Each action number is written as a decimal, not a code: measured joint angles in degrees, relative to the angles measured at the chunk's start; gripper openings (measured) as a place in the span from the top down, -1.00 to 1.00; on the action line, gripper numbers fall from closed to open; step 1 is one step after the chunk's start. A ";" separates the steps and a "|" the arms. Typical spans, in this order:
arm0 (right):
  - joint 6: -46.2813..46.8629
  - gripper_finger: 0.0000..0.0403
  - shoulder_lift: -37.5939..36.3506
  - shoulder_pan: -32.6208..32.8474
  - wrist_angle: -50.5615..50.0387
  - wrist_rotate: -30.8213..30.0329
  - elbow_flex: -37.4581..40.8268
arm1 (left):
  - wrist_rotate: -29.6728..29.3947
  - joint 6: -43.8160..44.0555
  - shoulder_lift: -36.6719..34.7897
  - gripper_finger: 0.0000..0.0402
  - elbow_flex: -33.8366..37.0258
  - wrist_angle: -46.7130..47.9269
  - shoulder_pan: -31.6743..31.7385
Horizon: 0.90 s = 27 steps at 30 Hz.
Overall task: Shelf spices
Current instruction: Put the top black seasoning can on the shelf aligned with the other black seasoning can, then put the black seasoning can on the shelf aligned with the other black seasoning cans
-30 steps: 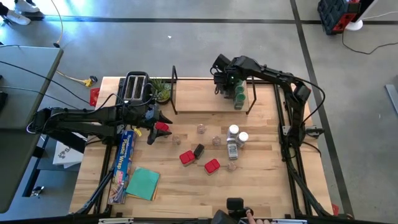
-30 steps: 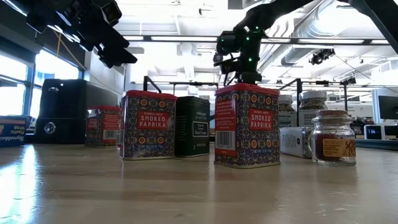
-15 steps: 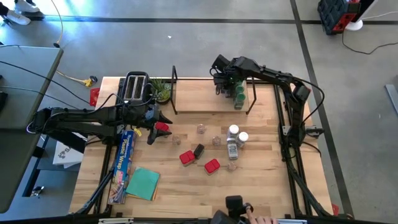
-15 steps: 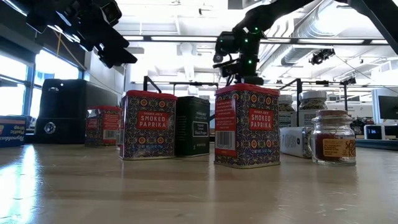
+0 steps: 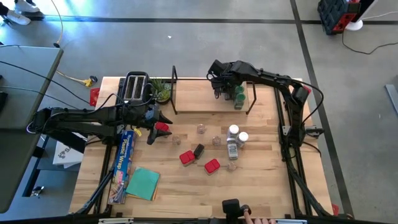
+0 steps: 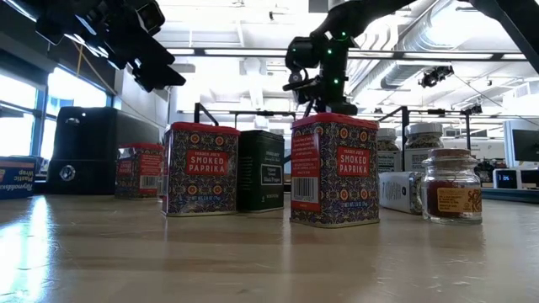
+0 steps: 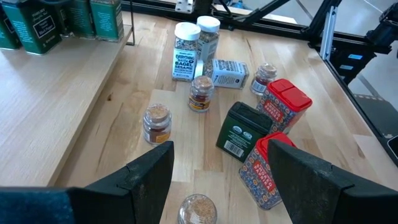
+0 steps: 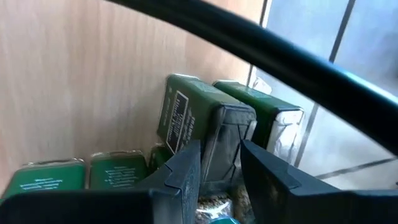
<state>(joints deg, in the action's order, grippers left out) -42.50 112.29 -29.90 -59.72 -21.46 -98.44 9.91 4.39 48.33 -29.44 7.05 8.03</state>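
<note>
The shelf [image 5: 199,99] stands at the table's far side, with green-lidded spice jars [image 5: 239,98] on its right end. My right gripper [image 5: 221,86] hangs over that end, part open by a dark green tin [image 8: 208,124]. Loose spices stand mid-table: red tins [image 5: 186,157], a dark tin [image 5: 198,150], white-lidded jars [image 5: 234,131] and small brownish jars [image 5: 201,129]. My left gripper [image 7: 217,168] waits open above the table's left part, next to a red tin [image 5: 162,127], with nothing between its fingers. My right gripper has its two fingers by the dark green tin, not gripping it, at the end nearest the wrist [image 8: 225,155]. The fingers slant steeply down from above. The tin stands upright on the shelf board.
A black toaster [image 5: 137,88] and a small plant [image 5: 162,91] stand left of the shelf. A long blue plastic wrap box [image 5: 124,158] and a teal cloth [image 5: 143,183] lie at the near left. A person's hand [image 5: 258,219] shows at the near edge.
My right gripper has rolled at the wrist above the shelf's right end and swung slightly toward the table's left, staying part open.
</note>
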 joint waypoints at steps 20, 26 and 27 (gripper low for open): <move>-1.23 0.47 -0.07 1.59 0.77 -3.84 -0.02 | -0.01 -0.01 -0.01 -0.27 -0.01 0.01 0.00; 4.65 0.48 -0.11 4.85 0.80 -5.98 -0.02 | -0.02 0.01 -0.01 -0.27 0.01 0.00 0.00; 5.74 0.48 -0.13 6.11 0.69 -7.03 -0.02 | -0.02 0.01 0.00 -0.27 -0.01 0.01 0.01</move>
<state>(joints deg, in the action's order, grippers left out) -36.76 112.16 -23.79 -59.03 -28.49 -98.45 9.89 4.40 48.32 -29.45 7.06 8.04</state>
